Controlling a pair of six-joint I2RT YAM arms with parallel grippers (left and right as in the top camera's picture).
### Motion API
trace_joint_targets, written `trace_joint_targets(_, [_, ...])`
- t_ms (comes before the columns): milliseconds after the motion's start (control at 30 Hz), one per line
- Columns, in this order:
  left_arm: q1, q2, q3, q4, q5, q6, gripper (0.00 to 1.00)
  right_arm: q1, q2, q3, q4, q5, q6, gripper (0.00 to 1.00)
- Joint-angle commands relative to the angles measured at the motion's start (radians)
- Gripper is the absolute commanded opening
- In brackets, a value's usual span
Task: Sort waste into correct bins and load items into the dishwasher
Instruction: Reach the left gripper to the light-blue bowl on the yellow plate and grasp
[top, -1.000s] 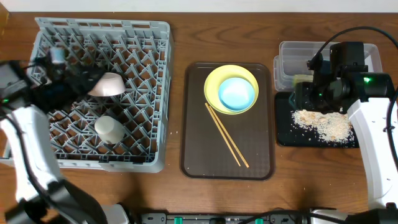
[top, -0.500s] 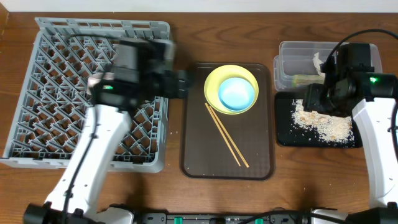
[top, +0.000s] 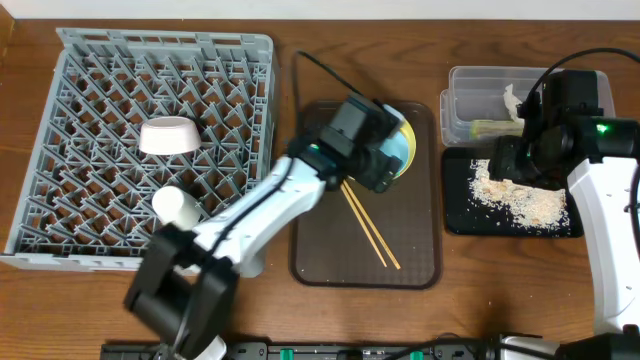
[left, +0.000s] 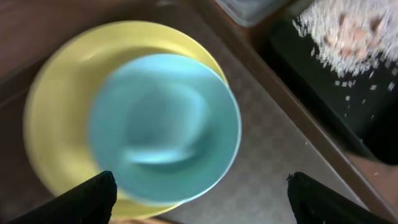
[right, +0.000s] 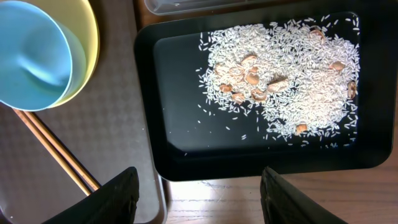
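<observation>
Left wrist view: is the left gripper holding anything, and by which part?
Nothing is held. The left gripper is open and empty above the light blue bowl on the yellow plate.

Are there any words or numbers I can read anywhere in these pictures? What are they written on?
There are none that can be read.
The snack wrapper in the clear tub may carry print, but it is too small to make out.
The dish rack, yellow plate, blue bowl, brown tray and black tray show no words, numbers or signs.
</observation>
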Motion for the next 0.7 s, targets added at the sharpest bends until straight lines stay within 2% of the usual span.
trace_joint_targets(0, [-0.041,0.06,0.019,0.028,-0.023,0.069,0.88,-0.008,-0.011,0.018,-0.002,0.01,0.011,0.61])
trace_joint_targets(200, [-0.062,0.137,0.019,0.05,-0.051,0.094,0.85,-0.008,-0.011,0.018,-0.001,0.01,0.011,0.61])
trace_joint_targets(400, [-0.061,0.182,0.019,0.055,-0.196,0.122,0.81,-0.008,-0.011,0.018,-0.002,0.01,0.011,0.61])
trace_joint_targets(667, [-0.058,0.21,0.019,0.052,-0.376,0.124,0.6,-0.008,-0.011,0.018,-0.002,0.01,0.011,0.6])
